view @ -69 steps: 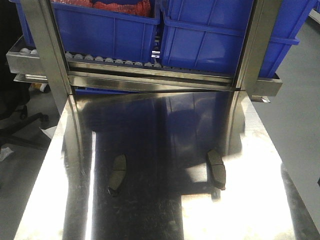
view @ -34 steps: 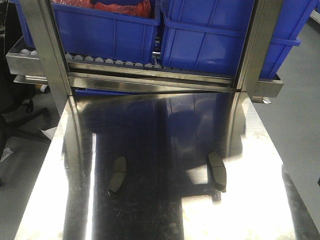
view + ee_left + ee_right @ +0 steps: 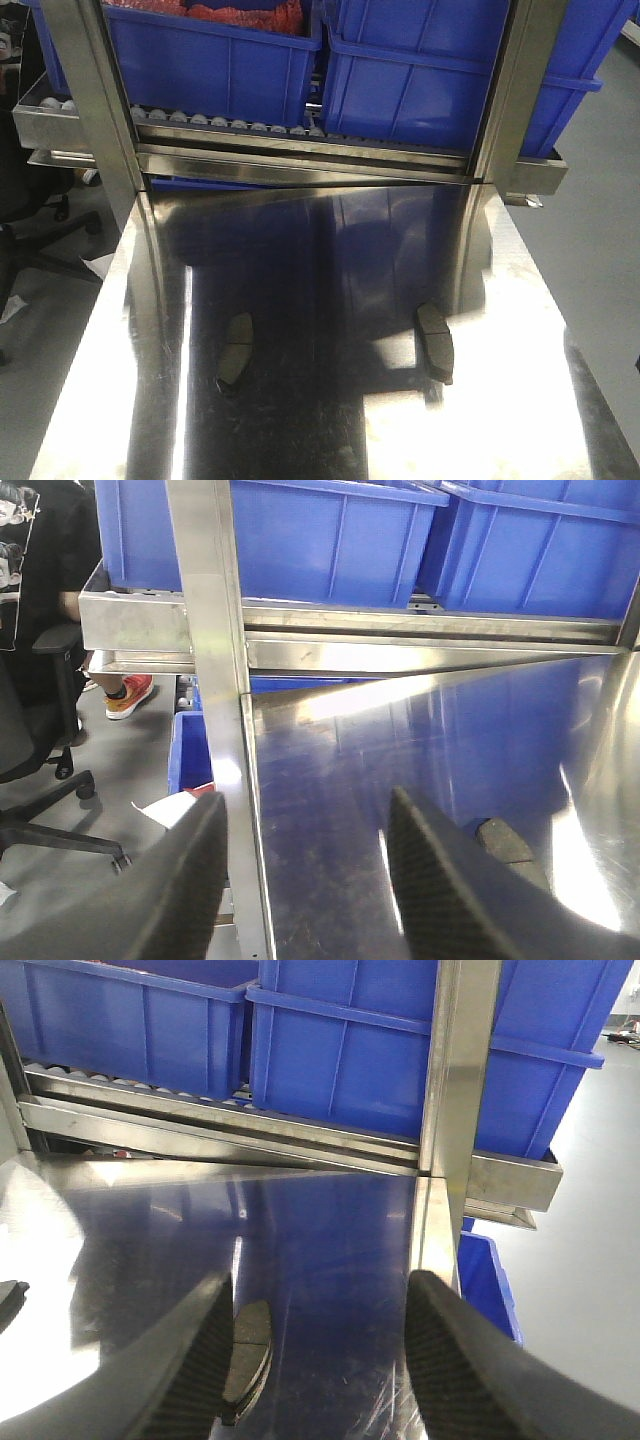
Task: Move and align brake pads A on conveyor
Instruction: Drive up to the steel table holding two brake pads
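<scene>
Left gripper (image 3: 308, 802), two black fingers (image 3: 185, 885) with a fine dimpled texture, broad at the base, tapering to rounded tips; right gripper (image 3: 323, 1280), matching black fingers (image 3: 465, 1360), same grid-patterned surface, softly curved inner edges, no markings visible

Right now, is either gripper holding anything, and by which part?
Nothing is held. The left gripper and the right gripper have open, empty jaws; one brake pad and the other brake pad lie on the table.
</scene>
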Action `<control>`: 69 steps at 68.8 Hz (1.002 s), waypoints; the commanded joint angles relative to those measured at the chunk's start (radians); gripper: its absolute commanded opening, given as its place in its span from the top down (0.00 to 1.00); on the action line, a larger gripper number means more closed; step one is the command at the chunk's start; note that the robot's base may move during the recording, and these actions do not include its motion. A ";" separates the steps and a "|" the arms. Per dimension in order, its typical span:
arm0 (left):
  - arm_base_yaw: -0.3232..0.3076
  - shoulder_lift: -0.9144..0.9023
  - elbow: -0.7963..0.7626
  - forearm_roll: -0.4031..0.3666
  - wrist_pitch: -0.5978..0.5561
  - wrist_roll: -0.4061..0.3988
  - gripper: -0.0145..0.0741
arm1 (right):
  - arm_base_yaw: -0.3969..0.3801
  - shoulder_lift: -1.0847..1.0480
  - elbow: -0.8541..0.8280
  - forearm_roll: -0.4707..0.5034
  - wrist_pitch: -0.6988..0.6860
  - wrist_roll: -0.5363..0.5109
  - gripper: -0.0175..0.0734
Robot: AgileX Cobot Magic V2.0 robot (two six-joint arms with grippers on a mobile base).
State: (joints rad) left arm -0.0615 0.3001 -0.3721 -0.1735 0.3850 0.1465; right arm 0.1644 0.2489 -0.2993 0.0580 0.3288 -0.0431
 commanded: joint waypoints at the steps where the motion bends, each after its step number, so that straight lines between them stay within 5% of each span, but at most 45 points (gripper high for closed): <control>1: 0.000 0.012 -0.027 -0.013 -0.080 -0.003 0.45 | 0.000 0.010 -0.027 -0.003 -0.071 -0.005 0.40; 69: 0.000 0.025 -0.063 -0.027 -0.029 -0.009 0.45 | 0.000 0.010 -0.027 -0.003 -0.072 -0.005 0.40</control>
State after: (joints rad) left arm -0.0615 0.3001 -0.3771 -0.1773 0.3977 0.1465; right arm 0.1644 0.2489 -0.2993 0.0580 0.3288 -0.0431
